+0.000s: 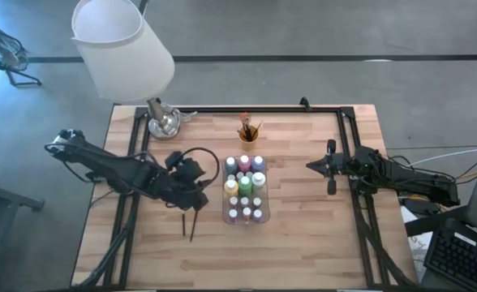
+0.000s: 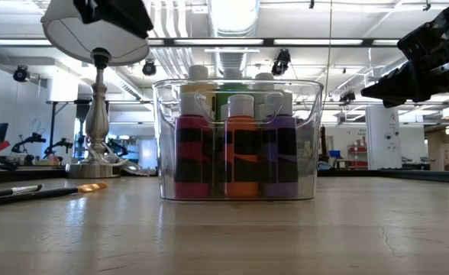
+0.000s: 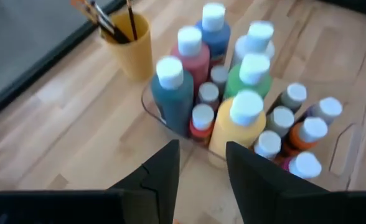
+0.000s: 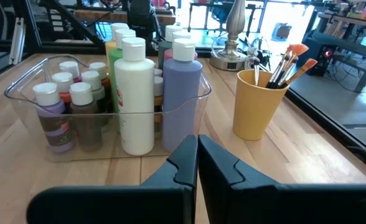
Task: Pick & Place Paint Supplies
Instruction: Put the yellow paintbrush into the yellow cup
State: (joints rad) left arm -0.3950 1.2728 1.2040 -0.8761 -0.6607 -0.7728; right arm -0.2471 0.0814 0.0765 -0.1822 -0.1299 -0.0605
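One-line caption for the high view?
Paint bottles fill the clear tray; left gripper open beside it, brushes below, right gripper shut.

Paint bottles (image 1: 245,188) packed upright inside the tray (image 1: 264,217) at mid tabletop (image 1: 303,251), with the cup (image 1: 248,137) of brushes (image 1: 249,128) just behind. Left of the tray, two loose paintbrushes (image 1: 191,221) flat on the wood; lamp (image 1: 125,53) at the back left corner. Left tool (image 1: 204,186) near the tray's left side, right tool (image 1: 313,165) well apart on the right.
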